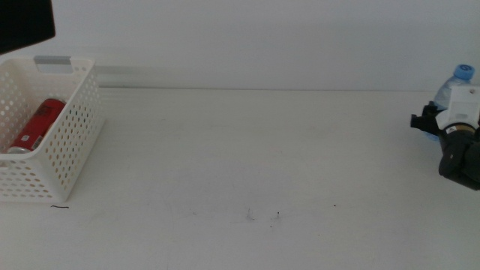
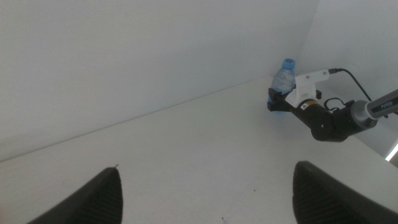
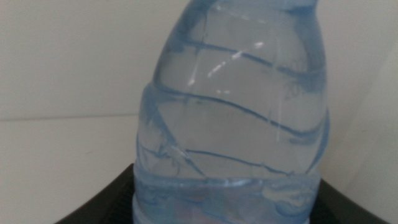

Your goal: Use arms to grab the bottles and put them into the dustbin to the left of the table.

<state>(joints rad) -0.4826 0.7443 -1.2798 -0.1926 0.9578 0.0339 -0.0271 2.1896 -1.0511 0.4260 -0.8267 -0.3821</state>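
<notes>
Bottle: water bottle [image 1: 454,84] upright at table's [image 1: 240,165] far right edge, inside right gripper [image 1: 429,124], whose jaws hug its sides.
Left gripper [image 2: 205,186]: wide, empty, waiting.
Risk: thin, smooth plastic may slip or buckle.
Bin: basket [image 1: 71,150] well apart, can [image 1: 37,126] inside.

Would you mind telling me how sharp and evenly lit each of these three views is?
Middle view: sharp, flat light, dustbin faintly shadowed. Left wrist view: soft; own jaws blurred. Right wrist view: water bottle fills the frame, slightly soft, with glints.
</notes>
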